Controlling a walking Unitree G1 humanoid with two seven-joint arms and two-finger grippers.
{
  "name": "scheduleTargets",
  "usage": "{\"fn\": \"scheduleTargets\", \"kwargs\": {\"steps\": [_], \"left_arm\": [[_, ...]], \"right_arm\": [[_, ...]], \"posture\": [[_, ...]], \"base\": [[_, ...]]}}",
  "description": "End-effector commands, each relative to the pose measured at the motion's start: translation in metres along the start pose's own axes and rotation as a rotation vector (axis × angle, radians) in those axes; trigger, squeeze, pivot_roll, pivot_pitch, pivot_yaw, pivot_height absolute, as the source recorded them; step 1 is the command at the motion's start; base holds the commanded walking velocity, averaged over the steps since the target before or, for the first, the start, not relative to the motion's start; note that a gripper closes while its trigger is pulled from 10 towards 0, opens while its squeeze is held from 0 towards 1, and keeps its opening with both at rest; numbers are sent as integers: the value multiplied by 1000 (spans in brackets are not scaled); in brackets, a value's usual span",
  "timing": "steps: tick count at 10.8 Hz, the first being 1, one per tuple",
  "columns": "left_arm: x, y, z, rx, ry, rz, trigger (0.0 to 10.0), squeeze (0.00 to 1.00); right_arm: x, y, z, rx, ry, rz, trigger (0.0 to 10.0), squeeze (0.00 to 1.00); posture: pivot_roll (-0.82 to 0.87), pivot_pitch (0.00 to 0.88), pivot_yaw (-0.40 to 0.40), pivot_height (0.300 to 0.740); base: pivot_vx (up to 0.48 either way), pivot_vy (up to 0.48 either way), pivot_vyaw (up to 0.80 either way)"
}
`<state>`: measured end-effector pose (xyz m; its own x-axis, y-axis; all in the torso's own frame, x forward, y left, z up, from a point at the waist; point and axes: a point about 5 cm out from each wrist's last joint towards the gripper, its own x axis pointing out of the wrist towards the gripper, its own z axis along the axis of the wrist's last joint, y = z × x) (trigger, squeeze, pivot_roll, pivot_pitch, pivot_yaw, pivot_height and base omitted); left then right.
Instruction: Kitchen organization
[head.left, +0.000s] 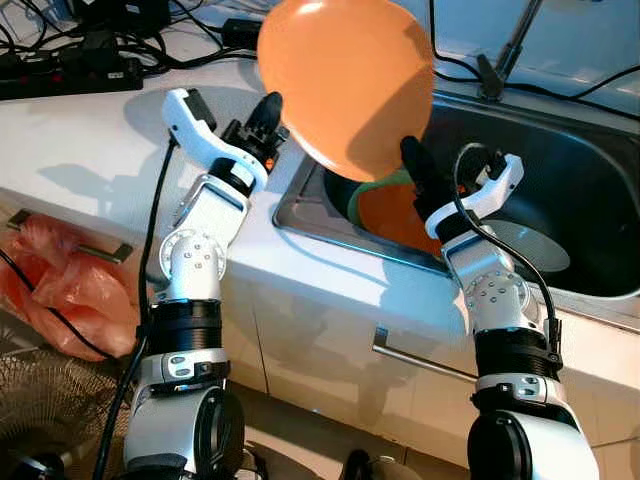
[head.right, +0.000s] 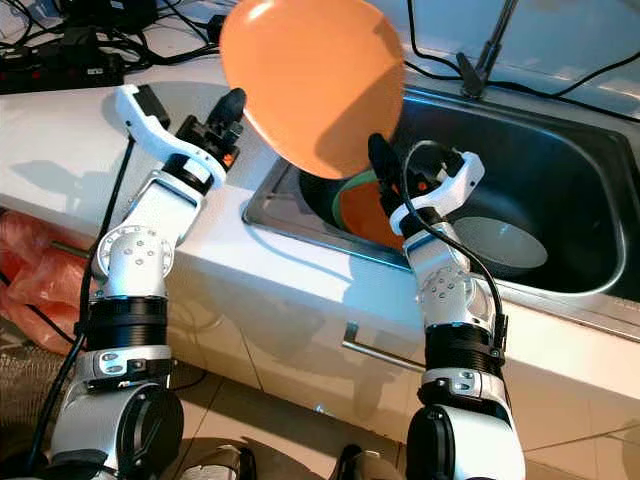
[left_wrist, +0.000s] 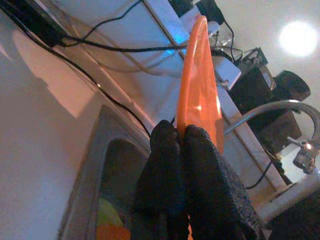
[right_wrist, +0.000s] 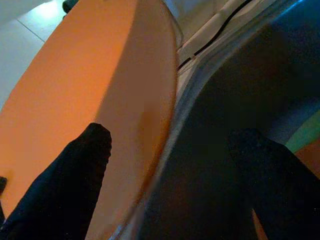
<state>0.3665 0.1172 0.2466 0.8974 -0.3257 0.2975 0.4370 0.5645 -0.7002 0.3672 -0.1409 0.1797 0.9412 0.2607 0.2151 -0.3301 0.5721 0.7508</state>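
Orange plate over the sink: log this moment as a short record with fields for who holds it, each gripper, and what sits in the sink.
Held item: orange plate, raised on edge above the sink
Left gripper: shut on the plate's rim
Right gripper: open, beside the plate's lower edge
In sink: orange and green dishes under the plate, grey bowl further right
Counter: black cables at back left

We see the left gripper (left_wrist: 181, 135) with its two black fingers (left_wrist: 210, 175) pressed together on the rim of the orange plate (left_wrist: 197, 95), which stands edge-on. Beyond the plate, black cables (left_wrist: 100, 45) run across the white counter (left_wrist: 45, 120). A curved metal faucet (left_wrist: 280, 107) arcs beside the plate. The sink basin (left_wrist: 107, 165) lies beside the fingers.
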Motion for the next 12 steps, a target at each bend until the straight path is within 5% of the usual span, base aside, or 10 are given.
{"fn": "scheduleTargets", "kwargs": {"steps": [1, 7, 8, 9, 11, 12], "left_arm": [[0, -12, 1, 1, -7, -74, 10000, 0], [0, -22, -19, -40, 80, -127, 10000, 0], [1, -22, -20, -40, 83, -127, 10000, 0], [1, -22, -21, -37, 92, -122, 10000, 0], [1, -22, -28, -16, 128, -113, 10000, 0], [1, -18, -31, 3, 135, -87, 10000, 1000]], "right_arm": [[3, 8, 7, 7, -23, 38, 10000, 0], [2, 9, 7, 28, -33, 46, 10000, 0], [2, 9, 8, 30, -35, 46, 3922, 0], [1, 9, 8, 40, -42, 46, 0, 0], [1, 9, 9, 46, -47, 45, 0, 0], [1, 9, 10, 52, -54, 47, 0, 0]], "posture": [[27, 123, -36, 740], [25, 126, -33, 740], [25, 126, -33, 740], [26, 126, -32, 740], [25, 126, -31, 740], [25, 125, -31, 740]], "base": [[0, 0, 0], [0, 0, 0], [0, 0, 0], [0, 0, 0], [0, 0, 0], [0, 0, 0]]}}
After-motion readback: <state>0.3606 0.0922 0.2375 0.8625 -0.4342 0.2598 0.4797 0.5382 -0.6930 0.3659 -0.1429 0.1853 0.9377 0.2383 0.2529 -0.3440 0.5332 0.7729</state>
